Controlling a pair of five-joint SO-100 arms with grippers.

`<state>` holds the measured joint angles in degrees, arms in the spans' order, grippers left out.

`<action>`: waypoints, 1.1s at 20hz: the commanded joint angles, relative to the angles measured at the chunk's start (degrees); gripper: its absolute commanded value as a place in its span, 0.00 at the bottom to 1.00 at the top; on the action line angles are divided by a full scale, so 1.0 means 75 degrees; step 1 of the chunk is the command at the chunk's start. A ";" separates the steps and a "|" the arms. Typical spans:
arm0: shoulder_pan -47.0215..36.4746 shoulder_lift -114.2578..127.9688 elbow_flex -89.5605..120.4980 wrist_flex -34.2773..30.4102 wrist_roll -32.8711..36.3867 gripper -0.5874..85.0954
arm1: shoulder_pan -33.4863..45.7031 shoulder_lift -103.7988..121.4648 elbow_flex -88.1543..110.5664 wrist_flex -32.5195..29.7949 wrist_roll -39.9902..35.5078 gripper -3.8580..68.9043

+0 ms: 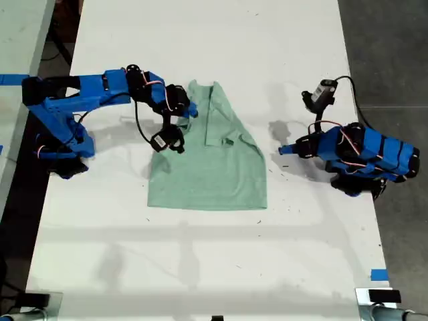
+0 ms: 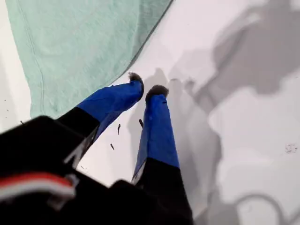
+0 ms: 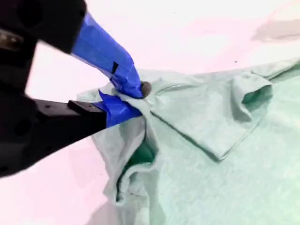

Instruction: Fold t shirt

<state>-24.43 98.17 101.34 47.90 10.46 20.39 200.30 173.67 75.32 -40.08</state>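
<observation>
Second wrist view: the fingers [image 3: 123, 79] of my second gripper [image 3: 133, 96] are clamped on a bunched edge of the t shirt [image 3: 225, 154], whose body spreads away from them. In the exterior view that arm is the left one, reaching in from the left onto the shirt's upper left edge. My first gripper [image 2: 146, 91] (fingers nearly together, holding nothing) is parked on the worktop [image 1: 200, 267] just off the hem. The pale mint cloth lies mid-worktop, partly folded and wrinkled.
</observation>
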 commanded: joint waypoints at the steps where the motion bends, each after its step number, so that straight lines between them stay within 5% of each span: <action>1: 0.0586 -0.0926 -0.0984 -0.0457 -0.0352 0.00 | 0.0000 0.0035 0.0621 0.0047 -0.0117 0.13; 4: 0.0984 -0.2707 -0.2379 -0.0492 -0.0457 0.00 | -0.0012 0.0035 0.0621 0.0047 -0.0117 0.13; 6: 0.1125 -0.3363 -0.3105 -0.0434 -0.0516 0.21 | -0.0035 0.0035 0.0609 0.0047 -0.0117 0.13; 7: 0.1137 -0.3492 -0.3328 -0.0375 -0.0422 0.24 | -0.0047 0.0035 0.0609 0.0047 -0.0117 0.13; 12: 0.1008 -0.2719 -0.3469 0.0328 -0.0117 0.21 | -0.0059 0.0047 0.0609 0.0059 -0.0117 0.13; 17: 0.0281 0.0574 -0.1652 0.2203 -0.0879 0.06 | -0.0070 0.0047 0.0609 0.0059 -0.0117 0.13; 20: -0.0188 0.3738 0.2027 0.1488 -0.0809 0.01 | -0.0070 0.0047 0.0609 0.0059 -0.0117 0.13; 22: -0.0047 0.5625 0.5121 -0.0176 -0.0375 0.01 | -0.0070 0.0047 0.0609 0.0059 -0.0117 0.13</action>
<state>-25.22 124.63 119.09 55.90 5.89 20.39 200.30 173.67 75.32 -40.08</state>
